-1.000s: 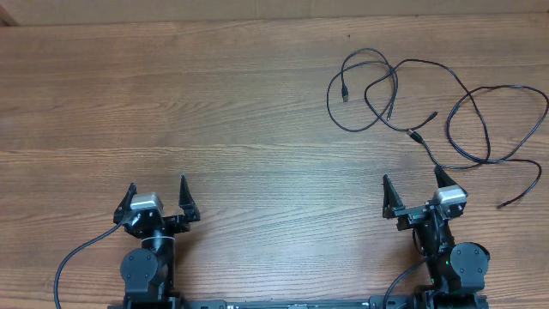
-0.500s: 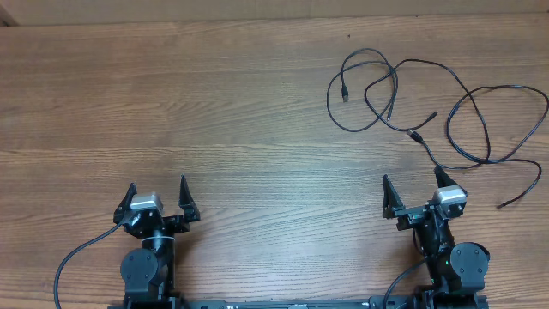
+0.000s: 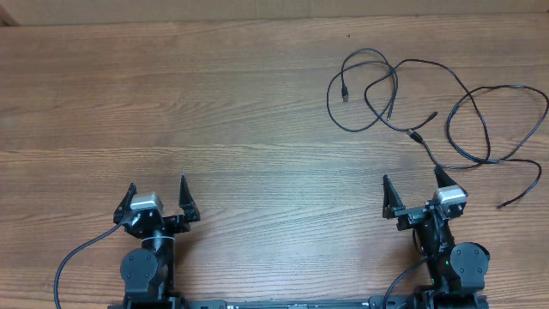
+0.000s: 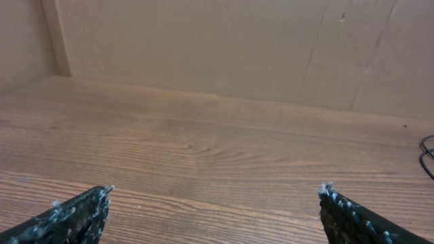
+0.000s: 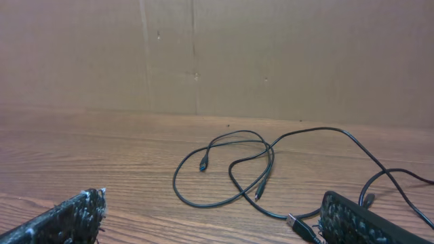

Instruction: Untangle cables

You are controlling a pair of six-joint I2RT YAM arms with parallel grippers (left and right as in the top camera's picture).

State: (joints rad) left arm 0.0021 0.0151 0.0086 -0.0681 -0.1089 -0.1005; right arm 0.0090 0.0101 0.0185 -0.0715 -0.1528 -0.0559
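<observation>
Thin black cables (image 3: 403, 86) lie tangled in loops on the wooden table at the far right, with small plug ends (image 3: 345, 93) pointing inward. In the right wrist view the cables (image 5: 251, 163) cross just ahead of my fingers, and a silver-tipped plug (image 5: 298, 225) lies by the right finger. My right gripper (image 3: 413, 184) is open and empty, just short of the tangle. My left gripper (image 3: 156, 190) is open and empty at the near left, far from the cables; a bit of cable (image 4: 427, 152) shows at its view's right edge.
A cardboard wall (image 5: 217, 54) stands along the table's far edge. Black wires (image 3: 73, 257) run from the grippers at the near edge. One cable end (image 3: 504, 202) trails toward the table's right edge.
</observation>
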